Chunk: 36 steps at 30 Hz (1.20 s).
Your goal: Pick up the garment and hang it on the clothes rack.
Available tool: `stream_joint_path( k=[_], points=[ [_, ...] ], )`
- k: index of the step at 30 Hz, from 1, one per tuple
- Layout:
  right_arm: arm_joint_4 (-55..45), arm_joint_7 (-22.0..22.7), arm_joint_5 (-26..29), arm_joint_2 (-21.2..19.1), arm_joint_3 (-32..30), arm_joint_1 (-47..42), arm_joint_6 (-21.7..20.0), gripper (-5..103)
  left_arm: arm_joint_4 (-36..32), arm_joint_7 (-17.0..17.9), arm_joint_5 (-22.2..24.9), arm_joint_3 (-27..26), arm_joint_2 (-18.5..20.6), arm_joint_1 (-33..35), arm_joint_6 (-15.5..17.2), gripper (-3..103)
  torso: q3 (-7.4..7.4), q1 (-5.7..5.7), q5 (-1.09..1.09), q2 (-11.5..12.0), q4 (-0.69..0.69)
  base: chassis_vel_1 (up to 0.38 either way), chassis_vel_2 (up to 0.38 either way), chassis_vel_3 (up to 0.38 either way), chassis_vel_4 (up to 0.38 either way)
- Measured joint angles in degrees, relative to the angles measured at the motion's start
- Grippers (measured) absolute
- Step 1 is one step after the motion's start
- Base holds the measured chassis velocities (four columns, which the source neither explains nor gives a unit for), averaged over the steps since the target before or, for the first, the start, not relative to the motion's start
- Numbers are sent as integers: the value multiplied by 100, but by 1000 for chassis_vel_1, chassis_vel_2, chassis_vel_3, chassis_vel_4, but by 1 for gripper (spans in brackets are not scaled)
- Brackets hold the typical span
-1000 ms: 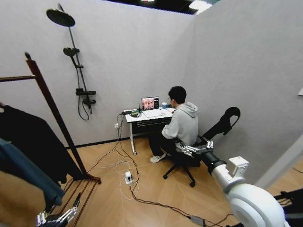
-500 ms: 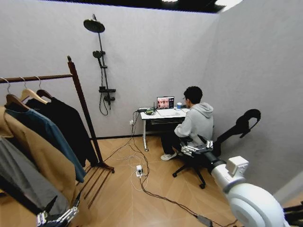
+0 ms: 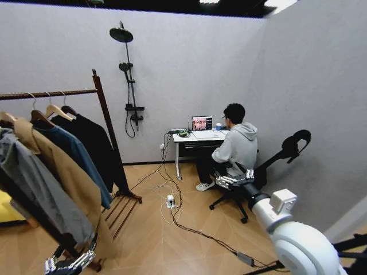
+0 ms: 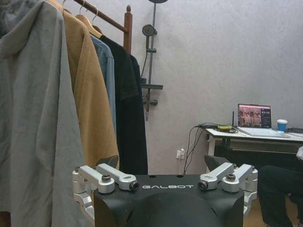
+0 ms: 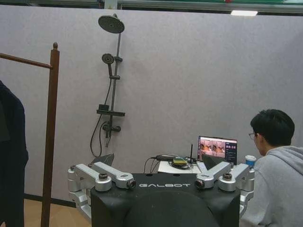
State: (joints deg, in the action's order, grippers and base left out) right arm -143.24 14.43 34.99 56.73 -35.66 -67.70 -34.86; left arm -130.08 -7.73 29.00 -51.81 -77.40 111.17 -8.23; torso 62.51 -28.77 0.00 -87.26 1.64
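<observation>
Standing at far left, the clothes rack [image 3: 105,117] carries a grey coat [image 3: 40,183], a tan coat [image 3: 69,175], a blue shirt [image 3: 80,157] and a black garment [image 3: 100,146]. The head view shows the rack's slatted base; the left wrist view shows the left gripper [image 4: 163,163] spread and empty beside the coats. The right gripper [image 5: 158,163], also spread, points at the far desk [image 3: 192,137].

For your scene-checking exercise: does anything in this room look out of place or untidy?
A wall-mounted shower fitting stands beside an office desk, an odd pairing. Cables sprawl loose across the wooden floor. The clothes rack looks upright, its coats hanging in order.
</observation>
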Motion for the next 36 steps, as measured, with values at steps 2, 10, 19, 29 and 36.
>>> stream_joint_path(
  k=[2, 10, 19, 29, 36],
  points=[
    [0, -1, -2, 0, 2, 0, 0, 100, 0, 0, 0, 0, 0, 0, 0, 100, 0, 0, -2, 0, 0, 109, -110, -101, 109],
    [0, -1, -32, 30, 27, -9, 0, 100, 0, 0, 0, 0, 0, 0, 0, 100, 0, -1, 0, 0, 1, 105, -103, -104, 99],
    [0, -1, -117, 93, 54, -52, 1, 100, 0, -1, 0, 0, 0, 0, 0, 100, 1, -2, -2, 1, 0, 134, -135, -135, 142],
    [0, 0, -143, 100, 26, -110, 0, 100, 0, -1, 0, 0, 0, 0, 0, 100, 0, 1, 1, -1, 1, 176, -181, -183, 173],
    [0, 3, -177, 127, 79, -120, -2, 100, 0, -1, 0, 0, 0, 0, 0, 100, 1, -1, 3, 0, 2, 160, -173, -171, 163]
  ],
)
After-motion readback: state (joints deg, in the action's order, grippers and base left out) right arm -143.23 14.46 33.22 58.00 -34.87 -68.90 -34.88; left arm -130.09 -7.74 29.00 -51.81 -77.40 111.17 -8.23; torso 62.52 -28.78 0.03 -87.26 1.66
